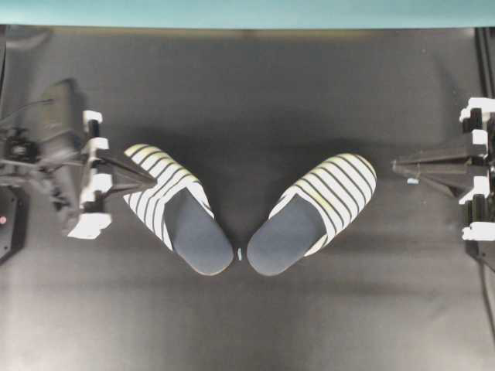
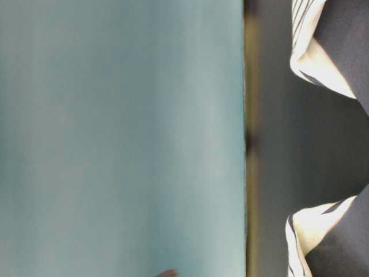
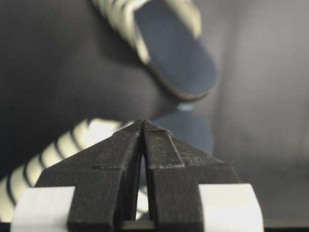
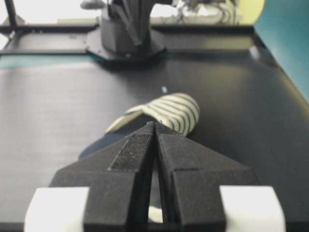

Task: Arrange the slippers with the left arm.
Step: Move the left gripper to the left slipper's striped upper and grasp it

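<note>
Two striped slippers lie in a V on the black table, heels close together and toes spread apart. The left slipper (image 1: 174, 205) points up-left and the right slipper (image 1: 317, 210) points up-right. My left gripper (image 1: 153, 179) is shut and empty, its tip over the striped toe of the left slipper; it does not touch it. In the left wrist view the shut tip (image 3: 143, 123) sits above that slipper (image 3: 58, 154), with the other slipper (image 3: 178, 53) beyond. My right gripper (image 1: 394, 165) is shut and empty, apart from the right slipper (image 4: 171, 111).
A small pale speck (image 1: 240, 253) lies between the heels. A teal wall (image 1: 247, 11) runs along the table's far edge. The table-level view is turned sideways and shows only slipper edges (image 2: 323, 40) and the wall. The opposite arm's base (image 4: 128, 29) stands across the table.
</note>
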Action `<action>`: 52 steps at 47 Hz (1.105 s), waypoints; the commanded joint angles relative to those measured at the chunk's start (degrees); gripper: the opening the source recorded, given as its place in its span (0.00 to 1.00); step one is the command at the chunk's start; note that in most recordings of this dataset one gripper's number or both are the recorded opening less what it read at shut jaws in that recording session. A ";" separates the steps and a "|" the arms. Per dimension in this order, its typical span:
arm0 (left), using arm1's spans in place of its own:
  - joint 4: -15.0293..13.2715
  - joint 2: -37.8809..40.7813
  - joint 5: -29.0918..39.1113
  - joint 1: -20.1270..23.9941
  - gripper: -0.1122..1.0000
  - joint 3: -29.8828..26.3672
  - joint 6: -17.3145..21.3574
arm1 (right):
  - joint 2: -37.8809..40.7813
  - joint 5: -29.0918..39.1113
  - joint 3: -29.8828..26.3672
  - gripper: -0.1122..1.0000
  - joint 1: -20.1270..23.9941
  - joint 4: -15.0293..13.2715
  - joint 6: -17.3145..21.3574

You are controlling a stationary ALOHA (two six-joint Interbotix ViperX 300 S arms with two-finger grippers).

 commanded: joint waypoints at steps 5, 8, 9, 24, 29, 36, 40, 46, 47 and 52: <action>0.18 5.98 8.26 -0.09 0.22 -6.50 -0.79 | -0.79 1.14 -0.88 0.10 -0.79 0.09 -0.35; 0.18 8.26 11.60 0.00 0.34 -8.44 -1.05 | -1.49 1.32 -0.97 0.10 -0.97 0.09 -0.35; 0.18 9.40 13.36 0.00 0.41 -9.58 -1.14 | -1.58 1.32 -0.97 0.10 -0.97 0.09 -0.35; 0.18 22.59 31.38 0.18 0.90 -20.92 -1.23 | -4.48 3.69 -0.62 0.10 -1.05 0.09 -0.62; 0.18 26.19 32.34 0.35 0.89 -22.50 -2.20 | -4.92 4.75 -0.35 0.10 -1.05 0.09 -0.53; 0.62 30.15 32.61 2.20 0.89 -23.55 -4.66 | -5.27 5.19 0.18 0.10 -1.05 0.09 -0.09; 0.62 30.85 32.43 3.60 0.89 -23.73 -5.27 | -5.45 5.27 0.35 0.10 -1.05 0.09 0.09; 0.62 31.55 32.26 5.27 0.89 -23.20 -5.45 | -5.80 5.36 0.35 0.10 -1.05 0.09 -0.09; 0.62 31.64 32.26 5.36 0.89 -23.12 -5.45 | -5.80 5.36 0.44 0.10 -1.05 0.09 -0.09; 0.62 32.61 32.26 5.63 0.89 -22.76 -5.45 | -5.89 5.36 0.35 0.10 -1.05 0.09 -0.18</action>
